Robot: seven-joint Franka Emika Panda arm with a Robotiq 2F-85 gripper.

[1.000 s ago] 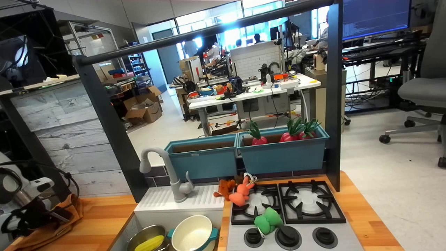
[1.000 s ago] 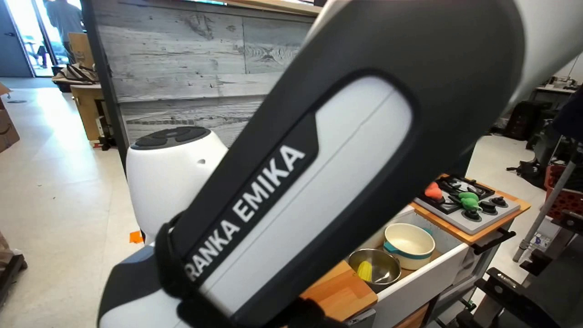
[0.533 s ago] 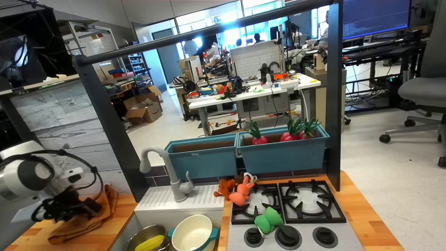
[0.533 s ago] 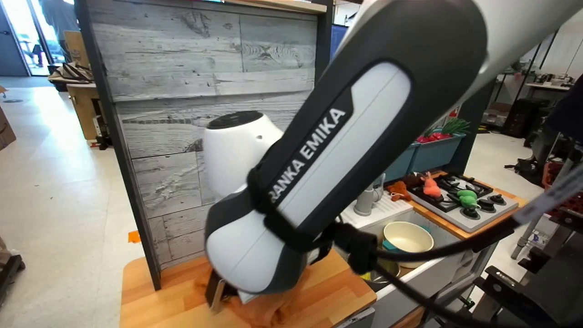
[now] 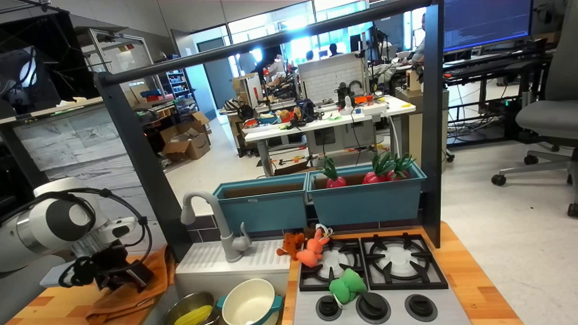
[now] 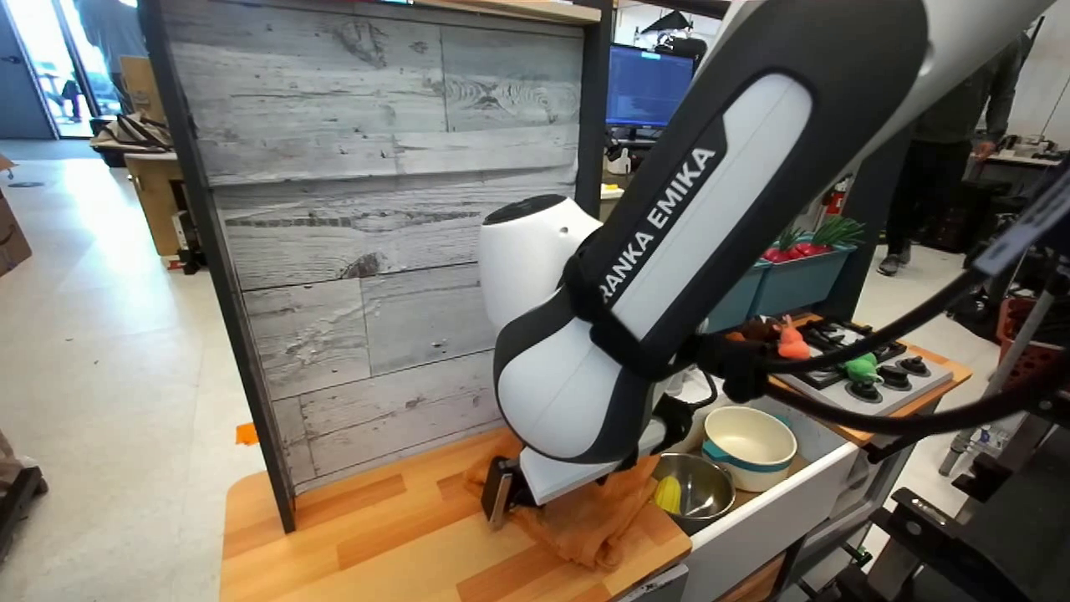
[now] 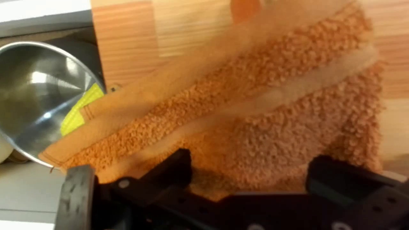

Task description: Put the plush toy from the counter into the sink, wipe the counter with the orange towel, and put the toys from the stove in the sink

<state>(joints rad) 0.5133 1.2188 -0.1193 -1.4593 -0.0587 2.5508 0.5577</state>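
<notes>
The towel [image 7: 236, 127] lies rumpled on the desk [image 6: 376, 568], reaching the edge beside the sink [image 6: 777, 528]. The fingers [image 7: 177, 167] stand wide apart and unclamped at the towel, with cloth visible in the gap; contact with it cannot be determined. The sink contains the bowl [image 6: 709, 483], with a yellow item [image 5: 194, 314] inside, and the pot [image 5: 249, 299]. The stove [image 5: 449, 304] carries the pink toy [image 5: 310, 255] and, near the knobs [image 5: 373, 307], the green toy [image 5: 347, 285]. The rust toy [image 5: 293, 243] is just beside the pink toy.
</notes>
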